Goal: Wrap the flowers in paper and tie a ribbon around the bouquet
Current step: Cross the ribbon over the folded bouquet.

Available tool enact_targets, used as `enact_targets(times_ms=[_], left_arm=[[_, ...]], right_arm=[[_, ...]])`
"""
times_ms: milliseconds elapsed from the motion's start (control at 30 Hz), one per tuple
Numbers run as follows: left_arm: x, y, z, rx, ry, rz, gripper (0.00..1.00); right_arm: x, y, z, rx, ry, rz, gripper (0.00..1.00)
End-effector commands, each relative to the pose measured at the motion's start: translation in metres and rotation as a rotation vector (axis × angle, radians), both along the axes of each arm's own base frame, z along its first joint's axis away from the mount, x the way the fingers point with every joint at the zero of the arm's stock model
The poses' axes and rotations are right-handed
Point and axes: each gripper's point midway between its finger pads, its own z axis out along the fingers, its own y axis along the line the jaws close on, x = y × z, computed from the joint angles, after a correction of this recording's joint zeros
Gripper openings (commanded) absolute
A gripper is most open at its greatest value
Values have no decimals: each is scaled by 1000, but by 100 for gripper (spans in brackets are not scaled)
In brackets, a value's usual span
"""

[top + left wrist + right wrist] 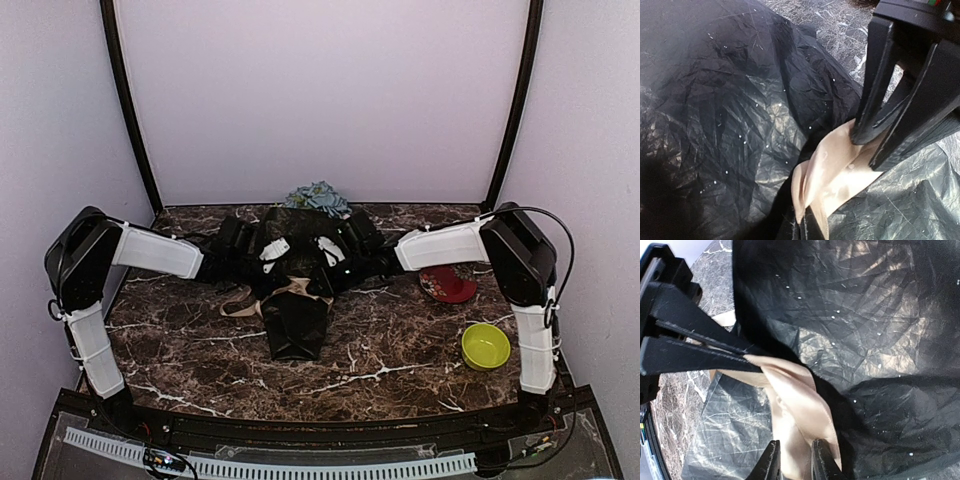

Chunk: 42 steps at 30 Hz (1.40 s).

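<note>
The bouquet [297, 300] lies in the middle of the table, its black paper [730, 100] crumpled around it, with blue and green flowers [318, 197] showing at the far end. The beige ribbon [285, 297] crosses its waist. My left gripper [807, 231] is shut on the ribbon [835, 170]; its thin fingers [700, 347] pinch the band flat in the right wrist view. My right gripper [796, 462] is slightly open, a fold of ribbon [800, 400] running loosely between its fingertips. Both grippers meet over the waist, left [283, 258] and right [320, 258].
A red dish [447, 286] sits right of the bouquet under the right arm, and a yellow-green bowl [486, 345] stands nearer the front right. Walls close in the table on three sides.
</note>
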Motion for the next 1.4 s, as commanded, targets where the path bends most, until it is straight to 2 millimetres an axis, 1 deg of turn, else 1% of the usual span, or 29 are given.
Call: enact_targets(times_ms=[0, 200, 333, 400, 633, 733, 800, 867, 900, 967, 1167, 1267, 1367], left_arm=[[6, -4, 9, -29, 2, 8, 0], [9, -6, 7, -39, 20, 27, 0], [9, -9, 4, -53, 38, 31, 0], [9, -9, 3, -56, 43, 33, 0], [10, -9, 4, -69, 52, 43, 0], [13, -7, 5, -89, 65, 59, 0], [15, -7, 5, -108, 86, 65, 0], [15, -5, 3, -113, 105, 71, 0], [14, -5, 2, -114, 109, 71, 0], [11, -6, 1, -125, 122, 63, 0], [8, -9, -1, -145, 148, 58, 0], [8, -10, 1, -157, 150, 54, 0], [9, -11, 1, -163, 153, 55, 0]], right_arm=[[11, 10, 4, 17, -40, 4, 23], [0, 18, 1, 1, -68, 51, 23], [-8, 25, 7, 22, -91, 92, 23], [-7, 25, 7, 22, -99, 94, 23], [2, 21, -1, -41, -131, 57, 24], [-4, 23, -3, -54, -154, 96, 26], [-14, 23, 1, -14, -161, 126, 25], [-20, 21, 14, 42, -189, 131, 25], [-22, 20, 20, 63, -202, 133, 25], [-24, 21, 25, 86, -211, 146, 24], [-27, 27, 30, 114, -225, 175, 21], [-32, 31, 39, 151, -240, 206, 20], [-29, 32, 39, 140, -252, 197, 21]])
